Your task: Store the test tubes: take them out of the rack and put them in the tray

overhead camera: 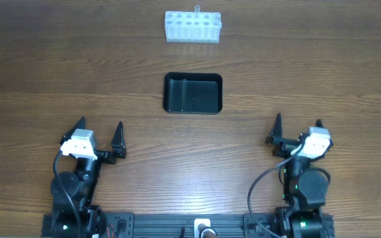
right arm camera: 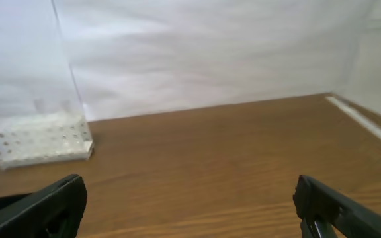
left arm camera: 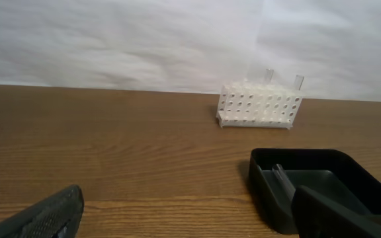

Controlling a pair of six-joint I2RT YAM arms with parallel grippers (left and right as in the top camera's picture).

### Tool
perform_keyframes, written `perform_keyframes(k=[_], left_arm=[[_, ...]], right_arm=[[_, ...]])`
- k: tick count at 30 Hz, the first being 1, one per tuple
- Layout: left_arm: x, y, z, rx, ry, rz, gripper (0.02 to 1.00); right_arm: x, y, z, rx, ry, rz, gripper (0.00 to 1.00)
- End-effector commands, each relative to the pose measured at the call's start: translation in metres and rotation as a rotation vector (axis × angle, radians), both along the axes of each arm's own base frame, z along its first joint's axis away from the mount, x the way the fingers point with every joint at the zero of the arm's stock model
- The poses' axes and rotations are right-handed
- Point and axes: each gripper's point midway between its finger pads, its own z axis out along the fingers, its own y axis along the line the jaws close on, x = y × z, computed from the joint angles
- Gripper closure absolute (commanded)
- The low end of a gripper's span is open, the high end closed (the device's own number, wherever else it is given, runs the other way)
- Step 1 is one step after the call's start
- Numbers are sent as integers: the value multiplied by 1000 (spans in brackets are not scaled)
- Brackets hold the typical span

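Observation:
A white test tube rack (overhead camera: 192,27) stands at the far middle of the wooden table, with clear tubes (left arm camera: 268,75) sticking up from it. The rack (left arm camera: 259,104) shows again far ahead of the left fingers, and the rack (right arm camera: 37,139) also appears beyond the right fingers. A black tray (overhead camera: 192,93) lies nearer, at the table's middle, and a clear tube (left arm camera: 284,181) lies inside the tray (left arm camera: 323,186). My left gripper (overhead camera: 100,136) is open near the front left. My right gripper (overhead camera: 298,129) is open near the front right. Both hold nothing.
A white wall or sheet backs the far edge of the table (overhead camera: 58,66). The table's right edge (right arm camera: 362,119) shows far ahead of the right gripper. Bare wood lies between the grippers and the tray.

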Motion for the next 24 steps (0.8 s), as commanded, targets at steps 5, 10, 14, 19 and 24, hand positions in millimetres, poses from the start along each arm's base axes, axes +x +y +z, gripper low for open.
perform_keyframes(k=[5,10,14,19,24], left_arm=[[0,-1,-1,-14,0,-8,18],[0,-1,-1,-14,0,-8,18],[0,-1,-1,-14,0,-9,18],[0,-1,-1,-14,0,-8,18],[0,-1,-1,-14,0,-8,18]], right_arm=[[60,27,55,27,132,132,9],[116,76,60,18,244,266,7],[153,139,57,-17,326,381,9],[188,206,47,-28,440,406,7],[222,243,27,15,551,340,7]])
